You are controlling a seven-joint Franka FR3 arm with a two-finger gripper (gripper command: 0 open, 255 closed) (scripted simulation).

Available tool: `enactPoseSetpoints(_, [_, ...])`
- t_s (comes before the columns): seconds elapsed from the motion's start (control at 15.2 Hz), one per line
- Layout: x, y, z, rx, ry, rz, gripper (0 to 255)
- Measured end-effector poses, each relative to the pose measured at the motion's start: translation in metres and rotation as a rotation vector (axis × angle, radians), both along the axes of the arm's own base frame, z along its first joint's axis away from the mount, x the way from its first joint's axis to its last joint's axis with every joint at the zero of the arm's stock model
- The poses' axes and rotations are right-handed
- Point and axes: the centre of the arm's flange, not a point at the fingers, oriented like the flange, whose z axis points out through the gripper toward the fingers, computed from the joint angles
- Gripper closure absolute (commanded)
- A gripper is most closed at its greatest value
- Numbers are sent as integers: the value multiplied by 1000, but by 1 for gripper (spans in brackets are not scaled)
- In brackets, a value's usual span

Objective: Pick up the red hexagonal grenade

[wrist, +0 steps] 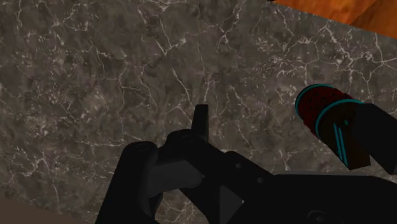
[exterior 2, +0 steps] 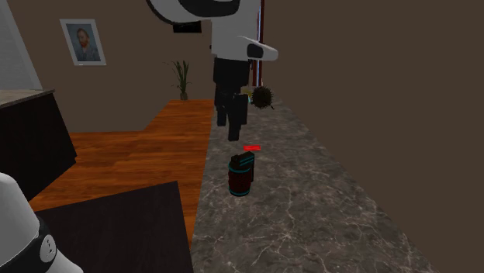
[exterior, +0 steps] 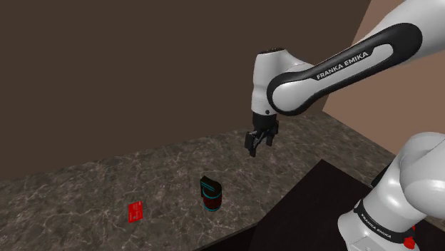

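Note:
The grenade stands upright on the marble counter. Its body is dark red with cyan bands and a black top. It also shows in the second exterior view and, off to one side of the hand, in the wrist view. My black gripper hangs in the air above the counter, higher than the grenade and toward the shoulder view's upper right of it. It is open and holds nothing. In the second exterior view the gripper hovers on the near side of the grenade. One fingertip points at bare marble.
A small flat red piece lies on the counter toward the shoulder view's left of the grenade. A dark spiky ball sits farther along the counter. The dark stand borders the counter; wooden floor lies beside it.

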Motion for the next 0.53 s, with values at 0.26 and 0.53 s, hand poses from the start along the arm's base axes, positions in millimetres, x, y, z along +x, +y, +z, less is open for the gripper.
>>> enactPoseSetpoints(0.26, [18, 32, -36, 11, -1, -2, 0])
enactPoseSetpoints(0.53, [36, 67, -70, 22, -3, -5, 0])
